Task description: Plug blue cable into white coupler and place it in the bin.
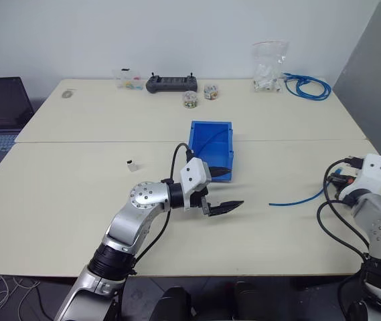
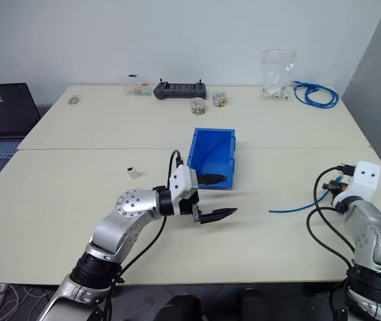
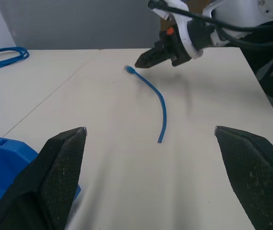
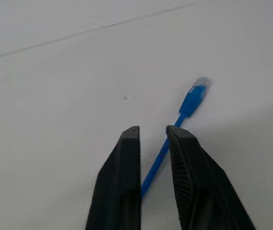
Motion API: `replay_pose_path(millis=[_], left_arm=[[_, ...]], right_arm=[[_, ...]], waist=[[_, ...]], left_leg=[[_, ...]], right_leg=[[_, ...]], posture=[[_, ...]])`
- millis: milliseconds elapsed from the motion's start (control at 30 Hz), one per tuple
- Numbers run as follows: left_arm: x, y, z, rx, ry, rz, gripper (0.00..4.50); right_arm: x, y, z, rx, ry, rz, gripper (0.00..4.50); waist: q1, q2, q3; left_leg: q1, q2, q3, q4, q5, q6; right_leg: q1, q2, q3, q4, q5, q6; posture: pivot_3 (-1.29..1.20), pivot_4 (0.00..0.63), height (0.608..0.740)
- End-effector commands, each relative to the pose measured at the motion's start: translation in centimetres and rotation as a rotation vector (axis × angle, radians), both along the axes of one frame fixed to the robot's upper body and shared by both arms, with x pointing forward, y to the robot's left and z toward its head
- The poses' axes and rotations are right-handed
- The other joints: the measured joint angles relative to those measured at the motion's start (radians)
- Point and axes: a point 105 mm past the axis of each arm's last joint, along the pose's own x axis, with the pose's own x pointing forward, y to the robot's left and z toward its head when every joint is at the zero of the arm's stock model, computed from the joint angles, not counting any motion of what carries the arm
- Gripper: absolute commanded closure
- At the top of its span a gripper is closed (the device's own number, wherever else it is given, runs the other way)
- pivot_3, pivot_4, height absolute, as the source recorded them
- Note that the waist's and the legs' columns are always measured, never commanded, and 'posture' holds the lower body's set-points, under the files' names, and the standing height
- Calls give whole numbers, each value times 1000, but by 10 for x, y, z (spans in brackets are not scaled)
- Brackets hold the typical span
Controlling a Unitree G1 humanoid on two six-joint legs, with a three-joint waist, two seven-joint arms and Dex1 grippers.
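Thin light-blue network cable (image 3: 162, 104) with clear plug lying loose near the beige tabletop's right edge, bare surface surrounding it. Right gripper (image 4: 153, 132) hovering over it, black fingers narrowly parted. Left gripper (image 1: 221, 193) spreading wide mid-table. Bright blue plastic bin (image 1: 211, 148) sitting centrally; tiny white boxy coupler (image 1: 131, 164) standing well left. Grey wall (image 1: 177, 33) running behind.
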Motion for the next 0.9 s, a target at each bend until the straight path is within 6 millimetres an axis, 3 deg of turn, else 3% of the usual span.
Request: replay_pose_path(millis=[33, 300, 500, 767, 900], left_arm=[[-4, 0, 9, -9, -49, -11, 0], [-2, -1, 5, -6, -57, -13, 0], [0, -4, 10, -8, -67, -20, 0], [0, -5, 14, -8, -77, -16, 0], [-2, -5, 14, -5, -79, -15, 0]], right_arm=[[3, -5, 13, -53, -60, -51, 2409], [15, -9, -12, -51, 10, -138, 530], [32, -10, -20, -50, 45, -148, 530], [37, -11, -26, 68, 59, -210, 2128], [36, -14, -24, 102, 41, -254, 3145]], waist=[[0, 0, 0], [-2, 0, 0], [-4, 0, 0], [-4, 0, 0], [-4, 0, 0]], left_leg=[[0, 0, 0, 0, 0, 0], [0, 0, 0, 0, 0, 0], [1, 0, 2, 0, 0, 0], [1, 0, 2, 0, 0, 0], [1, 0, 2, 0, 0, 0]], right_leg=[[0, 0, 0, 0, 0, 0], [0, 0, 0, 0, 0, 0], [0, 0, 1, 0, 1, -2], [0, 0, 1, 0, 3, -3], [0, 0, 1, 0, 3, -4]], posture=[[0, 150, 740], [0, 150, 740], [0, 150, 740], [0, 150, 740], [0, 150, 740]])
